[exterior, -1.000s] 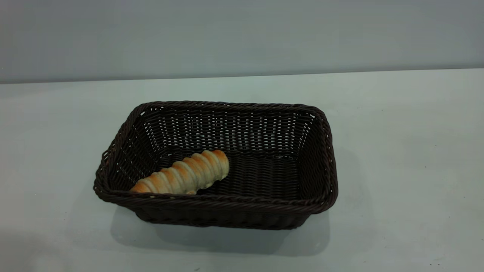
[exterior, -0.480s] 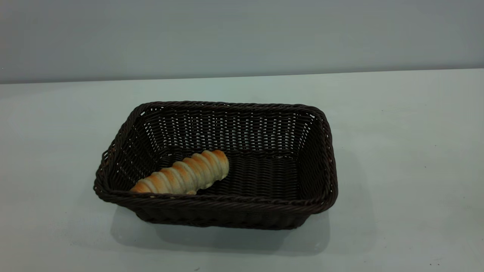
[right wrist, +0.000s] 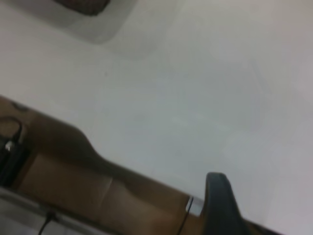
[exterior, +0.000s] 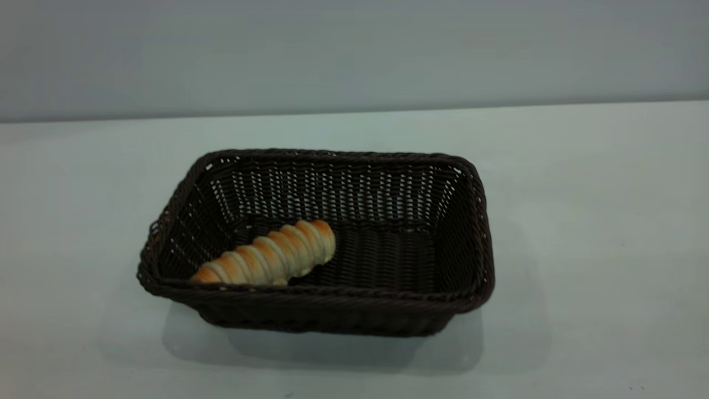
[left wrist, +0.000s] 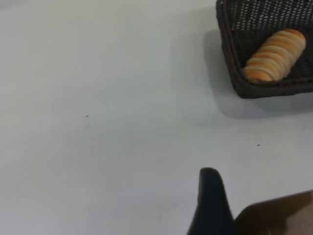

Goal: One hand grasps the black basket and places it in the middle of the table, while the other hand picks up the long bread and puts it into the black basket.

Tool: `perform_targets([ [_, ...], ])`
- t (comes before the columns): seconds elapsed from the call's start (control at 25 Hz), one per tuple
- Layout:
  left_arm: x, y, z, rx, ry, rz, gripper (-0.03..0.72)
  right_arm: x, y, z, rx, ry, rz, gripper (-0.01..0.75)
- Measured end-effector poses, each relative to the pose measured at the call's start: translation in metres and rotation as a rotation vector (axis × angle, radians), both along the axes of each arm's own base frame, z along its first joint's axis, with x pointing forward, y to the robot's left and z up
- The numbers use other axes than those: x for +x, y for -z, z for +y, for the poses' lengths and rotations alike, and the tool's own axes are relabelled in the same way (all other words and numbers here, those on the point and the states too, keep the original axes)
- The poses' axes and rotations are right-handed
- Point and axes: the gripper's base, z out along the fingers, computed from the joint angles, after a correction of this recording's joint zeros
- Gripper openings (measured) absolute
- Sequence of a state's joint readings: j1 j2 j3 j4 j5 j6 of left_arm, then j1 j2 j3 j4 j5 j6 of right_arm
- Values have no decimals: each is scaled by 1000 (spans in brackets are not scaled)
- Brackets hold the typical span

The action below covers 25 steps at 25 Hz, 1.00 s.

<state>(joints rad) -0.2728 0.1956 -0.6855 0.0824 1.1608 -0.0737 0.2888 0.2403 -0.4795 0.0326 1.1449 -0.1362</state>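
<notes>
The black basket (exterior: 332,297) stands in the middle of the white table (exterior: 581,221). The long bread (exterior: 271,255) lies inside it, slanted, at the front-left corner of the basket floor. Neither gripper shows in the exterior view. In the left wrist view a part of my left gripper (left wrist: 211,196) hangs over bare table, well away from the basket's corner (left wrist: 229,58) and the bread (left wrist: 274,54). In the right wrist view a part of my right gripper (right wrist: 220,200) hangs near the table's edge, far from the basket's corner (right wrist: 83,5). Neither holds anything that I can see.
The table's edge (right wrist: 146,176) runs across the right wrist view, with brown floor and a black cable (right wrist: 12,147) beyond it. A grey wall (exterior: 354,50) stands behind the table. A few tiny dark specks (left wrist: 87,116) dot the tabletop.
The basket and the bread have not moved. A faint shadow at the table's front left has faded.
</notes>
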Motion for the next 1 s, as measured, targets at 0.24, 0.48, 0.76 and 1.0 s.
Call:
perform_targets([
  [0.24,-11,14,1,-27,13,-23,555,-8,0,-2,21,1,-67,461],
  [0.48,-14,25,2,-17,25,-26,555,-16,-1,-5,38,2,-121,461],
  [0.76,-9,42,0,5,34,19,555,-17,-1,-5,40,2,-130,461],
  [1.0,-9,42,0,5,36,14,555,-17,-1,-5,40,2,-130,461],
])
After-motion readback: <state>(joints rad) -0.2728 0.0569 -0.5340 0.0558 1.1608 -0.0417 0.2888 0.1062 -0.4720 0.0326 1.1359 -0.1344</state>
